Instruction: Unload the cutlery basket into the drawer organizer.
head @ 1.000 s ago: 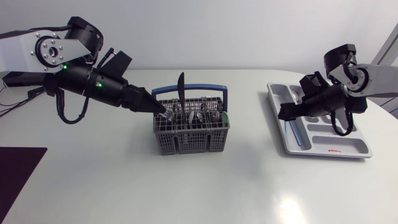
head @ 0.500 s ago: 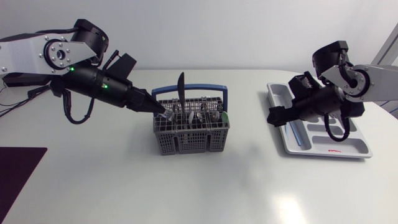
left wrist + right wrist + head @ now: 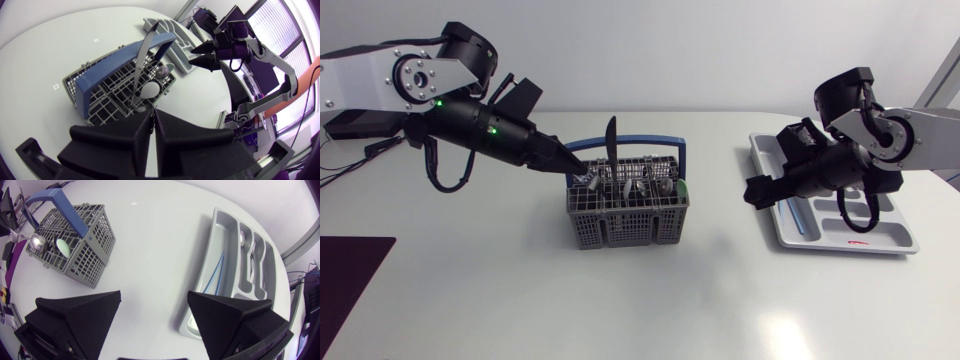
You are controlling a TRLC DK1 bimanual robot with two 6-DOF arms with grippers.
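The left gripper (image 3: 582, 179) has its two black fingers squeezed almost together, with only a thin slit between them. Its tips are above the left end of the grey plastic grid cutlery basket (image 3: 625, 220), right by a small shiny silver piece (image 3: 587, 185). I cannot tell if the fingers pinch that piece. Just ahead of the tips a long dark flat blade (image 3: 611, 136) stands upright. It is taller than the basket's blue plastic handle (image 3: 125, 61). A little further ahead, a pale oval spoon bowl (image 3: 148, 92) and a round silver spoon bowl (image 3: 162, 73) poke up inside the basket.

The right gripper (image 3: 154, 296) is wide open and holds nothing. The white table (image 3: 620, 300) and the edge of the drawer organizer are under it. It hangs between the basket and the grey plastic drawer organizer (image 3: 892, 236), partly over the organizer's edge and well apart from the basket. Ahead of one finger, a thin blue stick (image 3: 218, 273) lies in the organizer's long slot. Beyond the stick, a silver spoon (image 3: 242, 236) and another silver piece (image 3: 253, 260) lie in the next slots.
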